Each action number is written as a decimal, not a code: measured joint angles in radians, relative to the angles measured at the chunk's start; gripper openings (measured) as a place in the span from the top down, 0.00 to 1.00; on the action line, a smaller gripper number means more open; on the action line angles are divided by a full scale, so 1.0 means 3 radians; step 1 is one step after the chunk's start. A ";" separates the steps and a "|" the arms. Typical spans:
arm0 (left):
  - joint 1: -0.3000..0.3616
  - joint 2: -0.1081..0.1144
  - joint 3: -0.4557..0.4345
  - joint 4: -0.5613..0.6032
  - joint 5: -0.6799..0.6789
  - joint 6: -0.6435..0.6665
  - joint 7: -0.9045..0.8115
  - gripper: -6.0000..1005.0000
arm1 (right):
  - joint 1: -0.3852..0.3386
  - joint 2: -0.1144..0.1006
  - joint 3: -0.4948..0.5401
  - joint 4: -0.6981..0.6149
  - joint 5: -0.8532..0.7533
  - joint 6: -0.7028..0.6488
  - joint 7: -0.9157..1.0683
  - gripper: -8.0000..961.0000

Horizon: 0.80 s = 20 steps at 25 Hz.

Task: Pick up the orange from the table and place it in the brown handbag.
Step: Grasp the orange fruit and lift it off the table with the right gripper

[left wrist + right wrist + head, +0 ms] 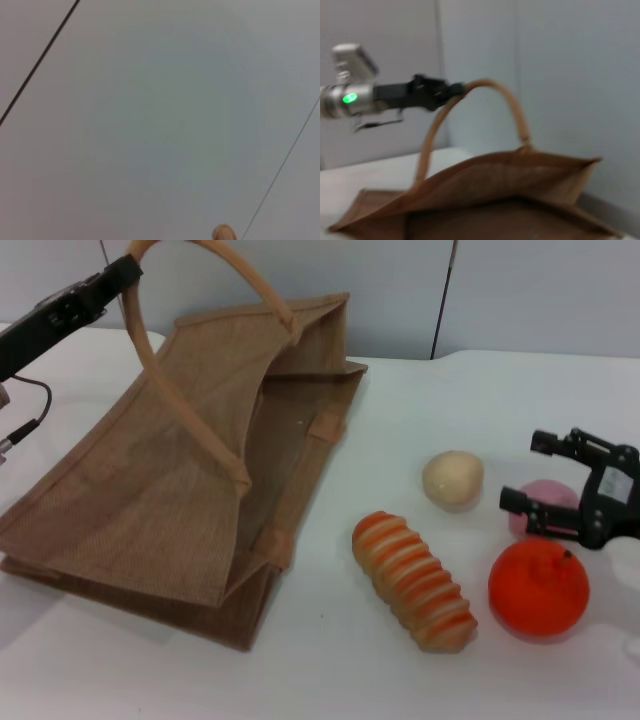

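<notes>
The orange (538,587) sits on the white table (330,660) at the front right. My right gripper (530,473) is open and empty, just behind the orange and over a pink round fruit (548,498). The brown handbag (190,480) lies at the left with its mouth open towards the fruits. My left gripper (126,272) is shut on one beige loop handle (160,370) and holds it up. The right wrist view shows the left gripper (451,91) on the handle (432,135) above the handbag (495,185). The left wrist view shows only wall and a handle tip (223,233).
An orange-and-cream striped roll (412,580) lies between the handbag and the orange. A cream round fruit (452,478) sits behind it. A grey wall stands behind the table.
</notes>
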 joint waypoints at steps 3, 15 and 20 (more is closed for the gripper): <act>0.0001 0.0000 0.0001 -0.0001 -0.0002 0.0000 0.0003 0.88 | -0.0015 0.0003 -0.0173 -0.0171 -0.0001 -0.0199 0.0109 0.07; 0.0008 0.0005 -0.0004 -0.0010 -0.0021 -0.0005 0.0008 0.88 | -0.0012 0.0000 -0.0310 -0.0529 -0.0393 -0.0178 0.0456 0.07; 0.0010 -0.0002 -0.0020 -0.0011 -0.0023 -0.0003 0.0009 0.88 | 0.0012 -0.0001 -0.0319 -0.0538 -0.0524 -0.0020 0.0507 0.07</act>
